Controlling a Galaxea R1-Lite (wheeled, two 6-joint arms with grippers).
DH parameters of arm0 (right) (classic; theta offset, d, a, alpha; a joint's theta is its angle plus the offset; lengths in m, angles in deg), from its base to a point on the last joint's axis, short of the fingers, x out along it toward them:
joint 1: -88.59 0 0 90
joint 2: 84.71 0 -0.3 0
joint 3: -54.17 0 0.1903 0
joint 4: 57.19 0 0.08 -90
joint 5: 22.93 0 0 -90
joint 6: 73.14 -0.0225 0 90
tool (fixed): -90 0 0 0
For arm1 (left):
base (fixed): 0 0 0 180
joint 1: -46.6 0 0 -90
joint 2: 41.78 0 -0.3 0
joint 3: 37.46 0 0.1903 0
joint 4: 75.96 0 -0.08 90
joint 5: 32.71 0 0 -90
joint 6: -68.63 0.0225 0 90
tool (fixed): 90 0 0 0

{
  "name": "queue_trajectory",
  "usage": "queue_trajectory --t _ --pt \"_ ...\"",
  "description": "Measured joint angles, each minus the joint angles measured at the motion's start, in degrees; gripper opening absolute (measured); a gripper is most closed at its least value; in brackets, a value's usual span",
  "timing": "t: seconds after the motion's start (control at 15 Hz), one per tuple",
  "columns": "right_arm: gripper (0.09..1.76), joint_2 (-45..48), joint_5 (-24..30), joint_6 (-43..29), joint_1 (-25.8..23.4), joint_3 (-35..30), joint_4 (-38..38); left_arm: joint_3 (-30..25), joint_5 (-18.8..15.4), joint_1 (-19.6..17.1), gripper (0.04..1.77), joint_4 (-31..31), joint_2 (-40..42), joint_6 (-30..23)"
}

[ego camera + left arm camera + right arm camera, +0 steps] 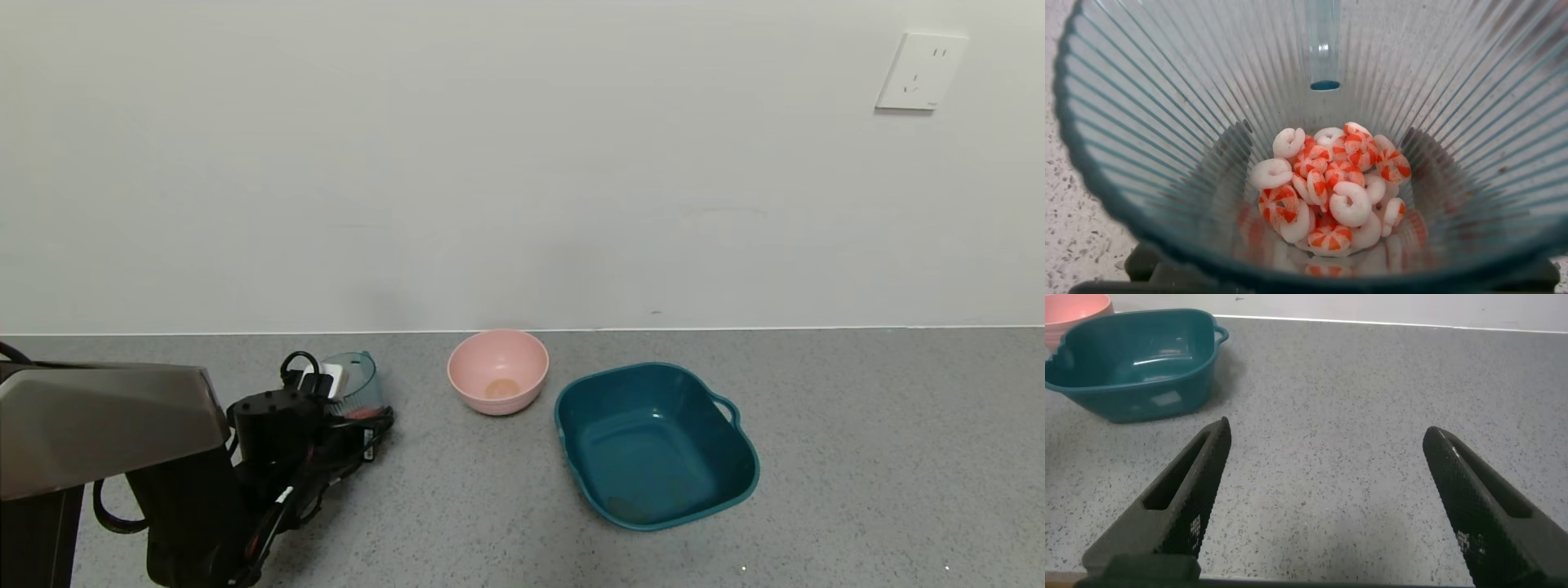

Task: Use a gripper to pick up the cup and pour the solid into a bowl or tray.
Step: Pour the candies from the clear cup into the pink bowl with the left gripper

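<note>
Jaws of the black left gripper [359, 408] sit around the translucent blue-green ribbed cup [353, 380] on the grey counter [857, 457]; can't tell if they're clamped. Right jaws wide apart, empty. Risk: slippery cup twisting, orange-white ring pieces [1331, 196] missing pink bowl [498, 371].

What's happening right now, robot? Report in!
Left gripper at translucent blue-green plastic cup. Orange-and-white round pieces inside. Right gripper open, idle. Pale-pink round bowl beside, path unobstructed.
</note>
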Motion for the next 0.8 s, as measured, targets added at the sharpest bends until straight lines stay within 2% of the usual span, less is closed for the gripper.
queue_trajectory --t 0.4,0.8 --pt "1.71 0.0 0.0 0.0 0.0 0.0 0.0 -0.4 0.0 0.0 1.3 -1.4 3.6 3.1" --pt "1.71 0.0 0.0 0.0 0.0 0.0 0.0 2.3 0.0 0.0 1.3 -11.8 10.6 9.2"
